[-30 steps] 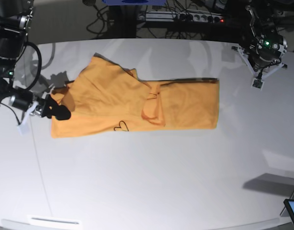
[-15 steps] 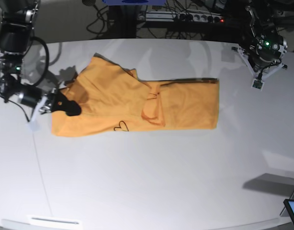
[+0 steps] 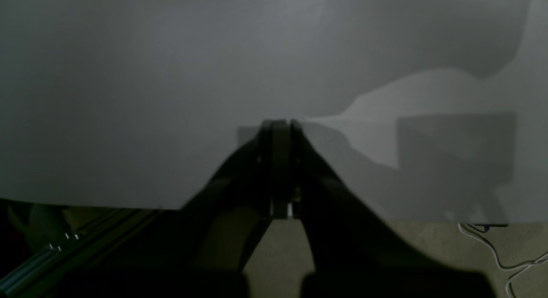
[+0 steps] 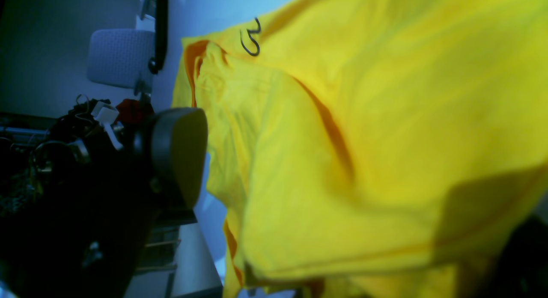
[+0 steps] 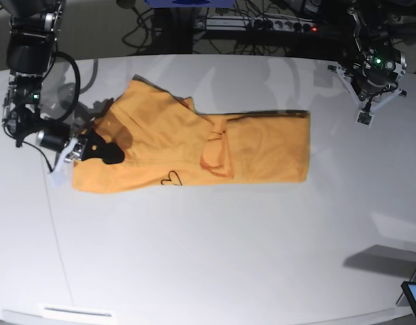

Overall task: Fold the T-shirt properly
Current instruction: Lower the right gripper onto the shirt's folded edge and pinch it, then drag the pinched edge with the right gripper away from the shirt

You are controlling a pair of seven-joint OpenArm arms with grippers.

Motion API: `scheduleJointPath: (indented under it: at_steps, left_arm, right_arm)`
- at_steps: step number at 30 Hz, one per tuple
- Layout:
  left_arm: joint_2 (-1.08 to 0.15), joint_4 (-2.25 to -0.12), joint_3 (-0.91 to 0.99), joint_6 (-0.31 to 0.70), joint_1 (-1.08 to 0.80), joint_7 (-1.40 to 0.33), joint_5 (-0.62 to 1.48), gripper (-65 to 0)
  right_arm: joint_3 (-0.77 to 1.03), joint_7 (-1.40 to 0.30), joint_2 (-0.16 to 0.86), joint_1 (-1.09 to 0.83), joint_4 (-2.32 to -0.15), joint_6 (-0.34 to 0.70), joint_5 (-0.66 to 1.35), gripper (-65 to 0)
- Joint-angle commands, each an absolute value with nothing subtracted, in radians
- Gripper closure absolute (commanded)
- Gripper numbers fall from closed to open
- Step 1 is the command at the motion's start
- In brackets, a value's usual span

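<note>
The right gripper (image 5: 105, 150) has its jaws apart over the near-left edge of the T-shirt (image 5: 194, 142), one dark finger (image 4: 177, 154) beside the cloth. The left gripper (image 3: 280, 131) is closed and empty above the bare white table (image 5: 215, 257), well apart from the shirt, which lies partly folded across the table's far half.

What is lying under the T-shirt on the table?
The T-shirt lies partly folded on the white table, with its own layers on each other. Only the right gripper reaches over its edge. Anything beneath the cloth is covered.
</note>
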State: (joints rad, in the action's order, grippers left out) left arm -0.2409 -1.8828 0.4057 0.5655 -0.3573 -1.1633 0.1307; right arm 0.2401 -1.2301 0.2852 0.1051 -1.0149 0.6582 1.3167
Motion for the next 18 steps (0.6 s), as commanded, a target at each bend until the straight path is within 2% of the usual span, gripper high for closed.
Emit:
scheduleJointPath:
  at_steps: [1,3,5,7,9,12,18]
  left_arm:
    - [-0.255,-1.899,0.412,0.561,-0.354,-1.156,0.122,0.0]
    - [-0.255,-1.899,0.412,0.561,-0.354,-1.156,0.122,0.0]
    - [-0.255,-1.899,0.412,0.561,-0.354,-1.156,0.122,0.0]
    - [-0.255,-1.899,0.412,0.561,-0.354,-1.156,0.122,0.0]
    - [-0.255,-1.899,0.412,0.561,-0.355,-1.156,0.122,0.0]
    - [-0.255,-1.899,0.412,0.561,-0.358,-1.156,0.122,0.0]
    - [-0.255,-1.899,0.412,0.561,-0.358,-1.156,0.122,0.0]
  right_arm:
    - [0.226,-1.313,0.283,0.071,-0.986,0.608,1.205,-44.4]
    - [0.226,-1.313,0.285,0.071,-0.986,0.608,1.205,-37.4]
    - [0.226,-1.313,0.283,0.071,-0.986,0.608,1.205,-27.7]
    - [0.228,-1.313,0.282,0.077,-0.986,0.608,1.205,-15.7]
    - [0.226,-1.313,0.282,0.082,-0.986,0.608,1.204,0.0]
    - [0.226,-1.311,0.283,0.084,-0.986,0.608,1.204,-2.5]
    - [0.223,-1.264,0.286,0.082,-0.986,0.578,1.202,0.0]
